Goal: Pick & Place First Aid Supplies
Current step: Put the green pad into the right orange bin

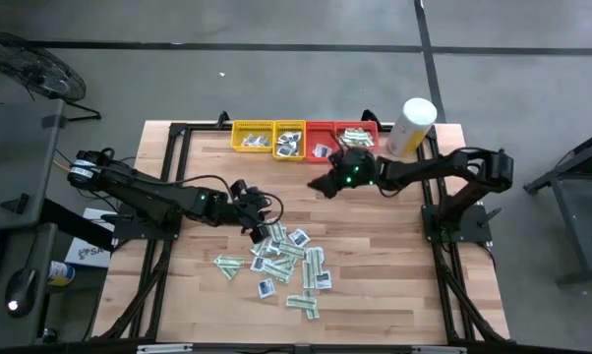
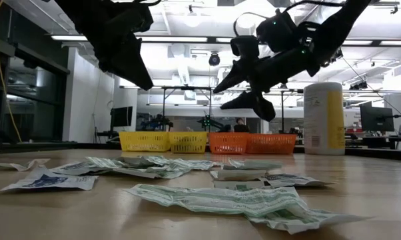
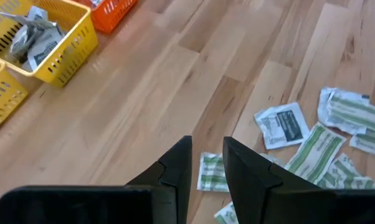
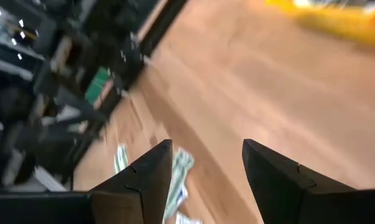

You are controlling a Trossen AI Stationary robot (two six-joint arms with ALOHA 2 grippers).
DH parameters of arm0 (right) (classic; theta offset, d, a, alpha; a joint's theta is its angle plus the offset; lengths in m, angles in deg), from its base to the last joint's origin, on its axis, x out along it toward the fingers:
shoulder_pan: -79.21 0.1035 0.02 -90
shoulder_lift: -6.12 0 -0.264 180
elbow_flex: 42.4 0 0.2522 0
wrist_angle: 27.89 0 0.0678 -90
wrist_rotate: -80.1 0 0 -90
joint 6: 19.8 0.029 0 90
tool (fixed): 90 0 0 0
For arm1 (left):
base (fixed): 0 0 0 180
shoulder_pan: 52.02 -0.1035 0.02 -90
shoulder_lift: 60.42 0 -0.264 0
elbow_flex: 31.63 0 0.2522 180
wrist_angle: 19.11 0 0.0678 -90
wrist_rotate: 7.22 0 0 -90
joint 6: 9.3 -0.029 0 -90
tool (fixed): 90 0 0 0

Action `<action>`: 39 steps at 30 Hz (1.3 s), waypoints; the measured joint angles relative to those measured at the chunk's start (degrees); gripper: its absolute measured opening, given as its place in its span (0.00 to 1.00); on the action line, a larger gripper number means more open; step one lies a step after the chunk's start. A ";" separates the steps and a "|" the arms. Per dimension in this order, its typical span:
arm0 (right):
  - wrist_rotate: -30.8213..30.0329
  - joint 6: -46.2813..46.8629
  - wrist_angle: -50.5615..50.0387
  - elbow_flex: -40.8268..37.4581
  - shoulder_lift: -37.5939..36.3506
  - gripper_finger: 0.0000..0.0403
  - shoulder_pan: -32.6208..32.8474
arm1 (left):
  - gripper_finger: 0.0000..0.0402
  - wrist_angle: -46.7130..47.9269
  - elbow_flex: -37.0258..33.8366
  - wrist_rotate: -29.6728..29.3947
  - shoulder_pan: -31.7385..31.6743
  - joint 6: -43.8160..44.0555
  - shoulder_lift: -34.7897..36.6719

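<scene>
The first aid packets lie loose in a heap on the wooden table: white-and-green strips and white squares with dark centres. They also show in the low view and the left wrist view. My left gripper hovers over the heap's far-left edge. Its fingers stand a narrow gap apart with nothing between them. My right gripper is in the air between the heap and the red trays, partly open and empty, and it also shows in the low view.
Two yellow trays and two red trays stand in a row at the table's far edge, each with a few packets inside. A tall white-and-yellow canister stands right of them. Bare wood lies between the trays and the heap.
</scene>
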 joint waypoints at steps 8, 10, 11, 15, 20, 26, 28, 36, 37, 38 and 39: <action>-0.38 1.29 -5.24 0.00 0.00 0.47 5.29 | 0.22 1.28 -0.02 10.58 -4.82 3.07 -3.04; -0.38 1.72 -5.48 -0.02 0.00 0.47 6.43 | 0.22 1.31 -0.02 15.35 -7.71 4.69 -4.67; -0.42 1.72 -5.42 -0.02 0.00 0.47 6.92 | 0.22 1.38 -0.06 17.77 -9.31 5.76 -5.36; -0.51 1.74 -5.49 -0.02 0.00 0.47 8.46 | 0.23 1.06 -0.07 29.75 -15.62 6.29 -7.63; -0.97 1.61 -5.61 -0.02 0.00 0.47 9.27 | 0.34 0.54 -0.07 38.56 -19.83 2.96 -11.34; -0.99 1.46 -5.80 -0.02 0.00 0.47 9.25 | 0.51 -3.08 -0.07 46.79 -21.14 1.64 -16.65; -0.99 1.45 -5.83 -0.02 0.00 0.47 9.22 | 0.55 -3.61 -0.02 45.09 -20.95 1.64 -18.31; -0.97 1.24 -6.30 -0.02 0.00 0.47 9.22 | 0.57 -4.18 0.17 42.31 -20.96 3.56 -20.81; -0.97 1.22 -6.38 -0.02 0.00 0.47 9.22 | 0.57 -4.32 0.17 42.87 -20.98 3.52 -21.14; -0.97 1.17 -6.52 -0.02 0.00 0.47 9.22 | 0.57 -4.58 0.17 44.30 -20.99 3.53 -21.56; -0.97 0.99 -6.59 -0.02 0.00 0.47 9.22 | 0.57 -4.71 0.15 46.00 -21.10 3.68 -21.79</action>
